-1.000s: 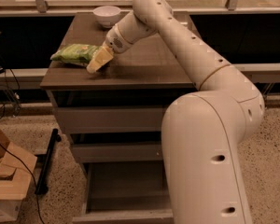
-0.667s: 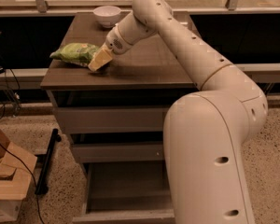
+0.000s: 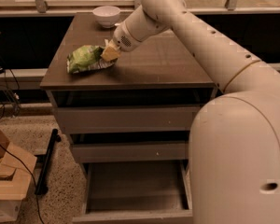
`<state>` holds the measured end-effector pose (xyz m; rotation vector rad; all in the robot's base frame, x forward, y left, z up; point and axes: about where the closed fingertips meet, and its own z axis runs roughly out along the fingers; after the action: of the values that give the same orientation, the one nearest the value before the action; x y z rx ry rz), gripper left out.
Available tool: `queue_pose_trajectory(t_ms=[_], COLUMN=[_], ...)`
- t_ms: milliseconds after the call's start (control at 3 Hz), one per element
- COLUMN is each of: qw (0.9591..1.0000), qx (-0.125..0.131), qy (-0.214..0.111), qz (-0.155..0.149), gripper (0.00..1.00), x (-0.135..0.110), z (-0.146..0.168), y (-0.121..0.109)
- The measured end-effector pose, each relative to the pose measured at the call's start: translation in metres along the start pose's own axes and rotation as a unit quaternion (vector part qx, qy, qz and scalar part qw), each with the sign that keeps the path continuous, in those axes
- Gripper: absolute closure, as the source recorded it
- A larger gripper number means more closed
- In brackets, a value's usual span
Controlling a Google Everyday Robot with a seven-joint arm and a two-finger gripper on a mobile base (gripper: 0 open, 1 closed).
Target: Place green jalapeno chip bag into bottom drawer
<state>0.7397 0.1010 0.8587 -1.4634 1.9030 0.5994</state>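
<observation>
While bottom drawer [image 3: 135, 188] is seen pulled open nearest camera, two upper drawers are stacked above it. On cabinet top [image 3: 168, 64], green jalapeno chip bag [image 3: 86, 59] is laid near front left corner, long axis running left-right across view. Gripper [image 3: 110, 53] is set against bag's right end, touching it, with bag extending leftward from it. Grip is nearly closed on bag. Lift, then carry down toward camera, is judged required. White bowl [image 3: 106, 16] is seen at far edge.

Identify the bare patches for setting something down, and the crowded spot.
Free: the front right of the cabinet top; the strip between the white bowl and the green jalapeno chip bag; the open bottom drawer. Crowded: front left, where the gripper sits at the bag.
</observation>
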Motion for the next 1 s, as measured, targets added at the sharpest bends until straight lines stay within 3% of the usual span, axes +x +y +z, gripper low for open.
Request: queue_pose_trajectory(t_ms=[333,667,1000], qw=[0.9996,0.9976,0.9976], qx=[0.011,0.018,0.007], qy=[-0.015,-0.011,0.026], qz=[-0.02,-0.066,-0.064], gripper=[1.0,1.0,1.0], x=[-0.004,0.006,0.033], z=[-0.037,-0.092,-0.139], y=[0.024,0.069,0.133])
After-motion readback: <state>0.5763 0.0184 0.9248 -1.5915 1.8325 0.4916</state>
